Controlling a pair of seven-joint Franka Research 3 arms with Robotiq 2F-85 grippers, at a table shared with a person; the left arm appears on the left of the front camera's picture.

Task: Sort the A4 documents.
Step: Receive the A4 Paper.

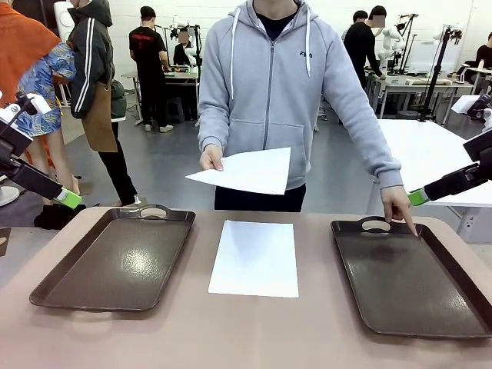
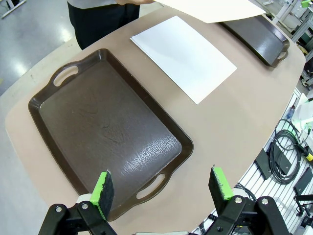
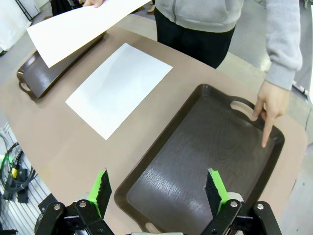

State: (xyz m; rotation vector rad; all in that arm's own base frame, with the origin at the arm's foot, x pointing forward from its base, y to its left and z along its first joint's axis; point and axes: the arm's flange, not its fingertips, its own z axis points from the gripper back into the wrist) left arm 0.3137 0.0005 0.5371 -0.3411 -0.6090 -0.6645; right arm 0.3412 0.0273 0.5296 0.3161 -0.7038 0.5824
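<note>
One white A4 document lies flat on the table between two dark brown trays. The person holds a second sheet in one hand above the table's far edge. The other hand's finger points into the right tray. My left gripper hangs open above the near end of the left tray. My right gripper hangs open above the right tray's near side. In the front view a green fingertip of the left gripper shows at the left edge, and one of the right gripper at the right.
The tan tabletop has rounded corners. Both trays are empty. Cables hang beside the table's edge. Other people and tables stand farther back in the room.
</note>
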